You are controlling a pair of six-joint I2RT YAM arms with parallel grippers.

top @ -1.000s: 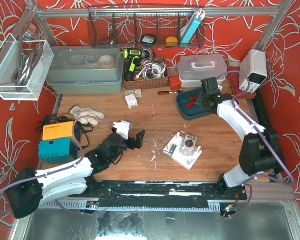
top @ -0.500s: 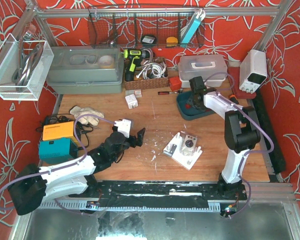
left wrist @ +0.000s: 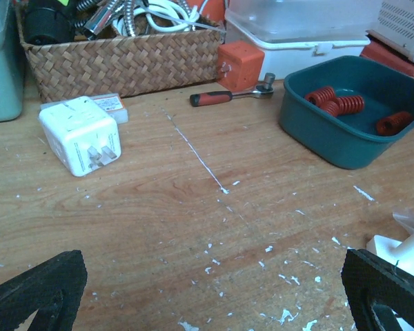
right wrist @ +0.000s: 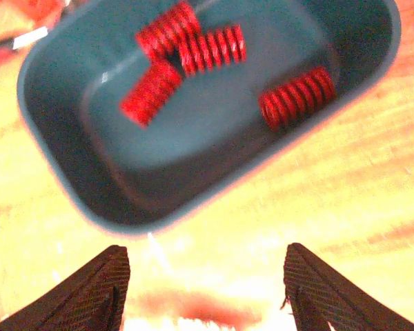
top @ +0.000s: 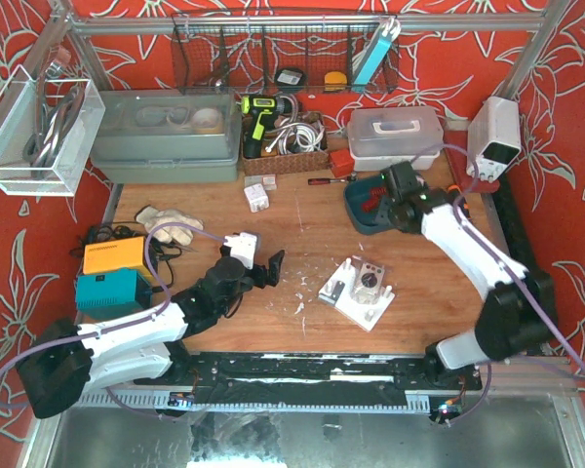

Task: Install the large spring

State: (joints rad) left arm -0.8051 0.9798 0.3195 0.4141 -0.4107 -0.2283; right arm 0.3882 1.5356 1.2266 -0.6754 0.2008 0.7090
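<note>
Several red springs [right wrist: 297, 96] lie in a teal tray [right wrist: 62, 172]; their sizes look similar. The tray [top: 361, 219] stands at the back right of the table, and the left wrist view shows it [left wrist: 345, 141] with springs [left wrist: 348, 105] inside. My right gripper [right wrist: 205, 252] is open and empty, hovering above the table just short of the tray's near rim; the top view shows it [top: 388, 200] by the tray. My left gripper [left wrist: 210, 276] is open and empty, low over bare wood; the top view shows it [top: 263, 271] left of centre. A white fixture [top: 359, 288] sits mid-table.
A white charger [left wrist: 79, 138], a red-handled ratchet [left wrist: 228, 96], an orange cube [left wrist: 241, 63] and a wicker basket [left wrist: 124, 58] lie behind the left gripper. A white lidded box [top: 395, 135] stands behind the tray. Orange and teal boxes [top: 112, 278] sit at the left edge.
My right arm swung left over the tray, then back right, and the gripper now sits by the tray's near side. The left arm has barely moved.
</note>
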